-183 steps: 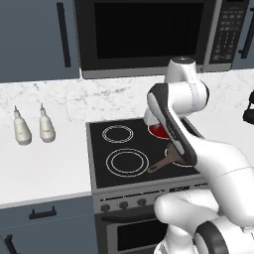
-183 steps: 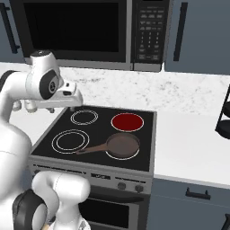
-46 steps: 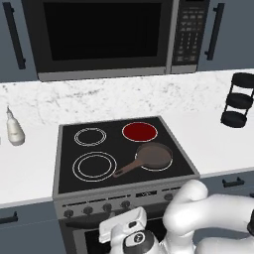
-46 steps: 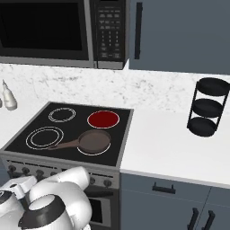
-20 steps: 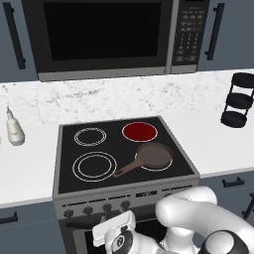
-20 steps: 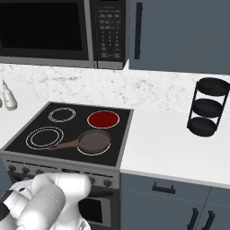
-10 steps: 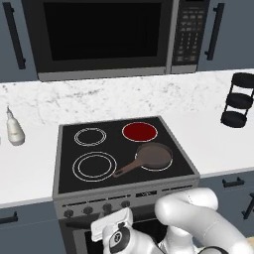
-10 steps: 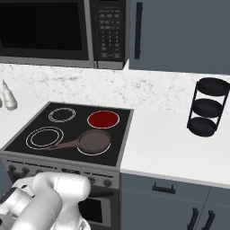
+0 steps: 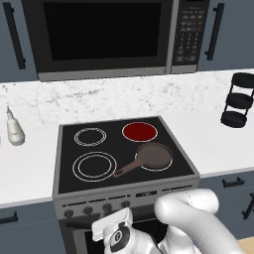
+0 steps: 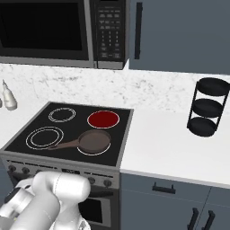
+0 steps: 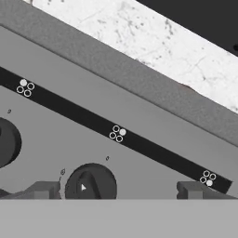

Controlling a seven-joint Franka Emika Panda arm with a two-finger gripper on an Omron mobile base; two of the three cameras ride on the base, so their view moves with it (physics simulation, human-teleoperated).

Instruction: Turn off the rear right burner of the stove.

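Note:
The rear right burner (image 9: 140, 131) (image 10: 103, 119) glows solid red on the black glass stove (image 9: 67, 158) (image 10: 27, 130). A brown frying pan (image 9: 154, 155) (image 10: 94, 141) sits on the front right zone. My hand (image 9: 116, 234) is low, in front of the knob row (image 9: 106, 207). In the hand view my gripper (image 11: 118, 190) is open, facing the grey panel. A dark knob (image 11: 90, 183) lies between the fingers (image 11: 44, 189), nearer the left one and touching neither. Another knob (image 11: 4, 142) shows at the left edge. Small dot marks (image 11: 117, 134) sit on a black strip above.
A black microwave (image 9: 106, 37) hangs over the stove. A pale bottle (image 9: 15, 130) stands on the marble counter at the left, and a black tiered rack (image 9: 239, 99) (image 10: 207, 108) at the right. Grey drawers (image 10: 170, 193) flank the oven.
The arm has come down from above the cooktop to the front knob panel, and the base views have shifted. Over the last second the hand has barely moved.

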